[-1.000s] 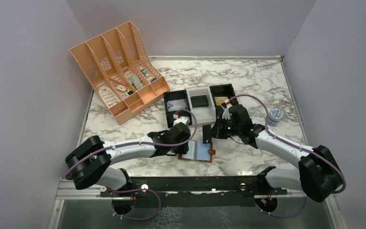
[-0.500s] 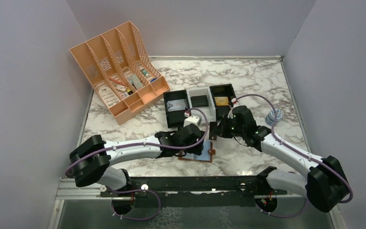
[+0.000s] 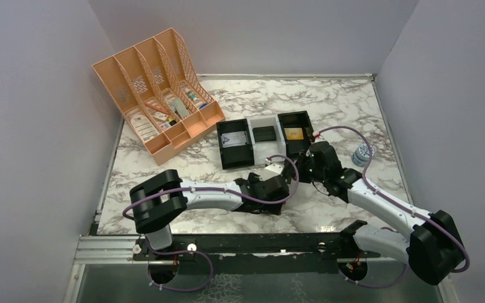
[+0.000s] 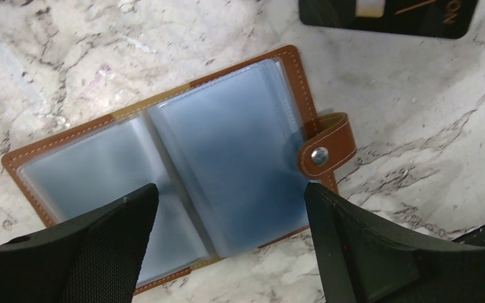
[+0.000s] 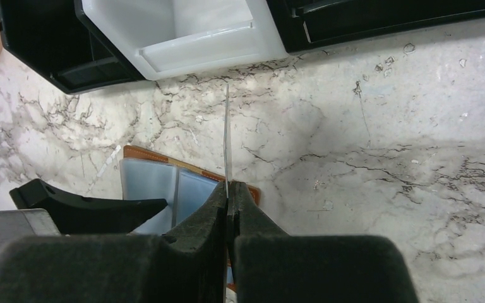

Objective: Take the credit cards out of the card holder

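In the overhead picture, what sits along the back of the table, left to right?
Peach slotted plastic organiser, black plastic tray, white plastic tray, second black plastic tray, small round blue-and-white container.

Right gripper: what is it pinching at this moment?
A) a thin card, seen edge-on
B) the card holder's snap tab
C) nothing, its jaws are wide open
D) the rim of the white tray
A: in the right wrist view the right gripper is shut on a credit card that shows as a thin upright line, above the open card holder lying on the marble.
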Controlling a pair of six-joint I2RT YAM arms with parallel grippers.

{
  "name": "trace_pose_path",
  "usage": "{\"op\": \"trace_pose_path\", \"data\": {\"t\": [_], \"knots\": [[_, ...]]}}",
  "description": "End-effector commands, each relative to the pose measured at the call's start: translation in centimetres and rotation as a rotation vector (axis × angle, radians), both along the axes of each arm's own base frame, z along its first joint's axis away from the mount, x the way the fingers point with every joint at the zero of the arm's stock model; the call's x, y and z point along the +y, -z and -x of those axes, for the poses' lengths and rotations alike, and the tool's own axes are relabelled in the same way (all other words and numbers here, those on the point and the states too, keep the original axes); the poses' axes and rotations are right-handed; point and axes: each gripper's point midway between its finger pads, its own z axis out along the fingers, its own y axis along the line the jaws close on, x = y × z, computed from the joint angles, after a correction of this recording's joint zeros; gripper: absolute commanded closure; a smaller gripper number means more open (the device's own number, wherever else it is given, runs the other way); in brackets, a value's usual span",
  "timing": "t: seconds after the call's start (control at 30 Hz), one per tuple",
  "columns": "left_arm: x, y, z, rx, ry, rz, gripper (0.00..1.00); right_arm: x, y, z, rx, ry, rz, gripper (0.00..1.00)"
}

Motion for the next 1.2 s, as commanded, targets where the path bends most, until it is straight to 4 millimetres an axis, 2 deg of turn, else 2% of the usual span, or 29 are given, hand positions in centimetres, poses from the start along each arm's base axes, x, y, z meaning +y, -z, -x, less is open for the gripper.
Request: {"op": "trace_pose_path", "data": {"t": [0.0,0.27,0.53,0.63,0.93,1.17], "knots": [[-1.3,0.4,-0.4,-0.035,0.000,-0.043,0.11,-0.5,0.1,0.0,-0.007,0.029,0.004,0.99],[-0.9,1.8,0.3,-0.048,0.003,-0.158,0.10,-0.5,0.4,0.3,0.001,0.021,0.002,0.99],[-1.5,1.7,1.0,-0.096,0.022,-0.224,0.09,-0.7,0.6,0.2,0.005,0.034,0.012,0.99],[-0.9,2.5,1.2,-0.093,0.013,-0.253,0.16,-0.9,0.5,0.1,0.001,0.041,0.018,0.99],[0.0,2.7,1.4,-0.090,0.006,-0.261,0.53,-1.1,0.1,-0.1,-0.014,0.047,0.022,0.99],[0.0,2.6,1.6,-0.080,0.005,-0.245,0.58,-0.9,-0.1,-0.2,-0.021,0.034,0.022,0.99]]}}
